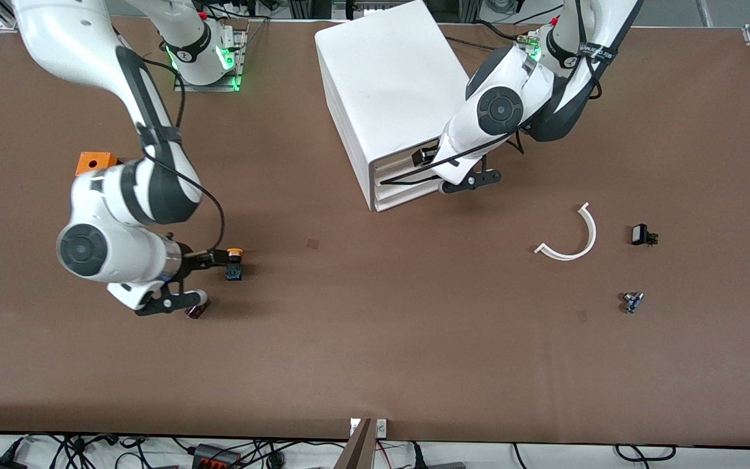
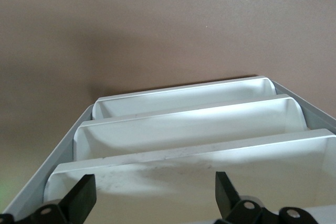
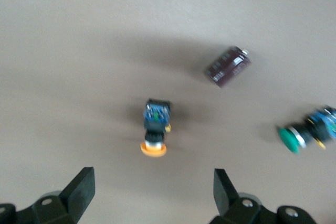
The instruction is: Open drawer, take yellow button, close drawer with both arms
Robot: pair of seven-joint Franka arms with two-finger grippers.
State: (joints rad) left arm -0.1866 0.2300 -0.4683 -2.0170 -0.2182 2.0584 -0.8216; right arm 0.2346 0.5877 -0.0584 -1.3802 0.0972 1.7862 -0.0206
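Note:
The button lies on the brown table toward the right arm's end, orange-yellow cap and blue-black body showing. My right gripper hangs open well above the table, its fingers apart and holding nothing. The white cabinet stands in the middle at the back. Its top drawer sits about level with the three below. My left gripper is at that drawer's front, open, with fingers spread and nothing between them.
A green-capped button and a dark maroon part lie near the right gripper. An orange block sits beside the right arm. A white curved strip, a small black part and a blue-silver part lie toward the left arm's end.

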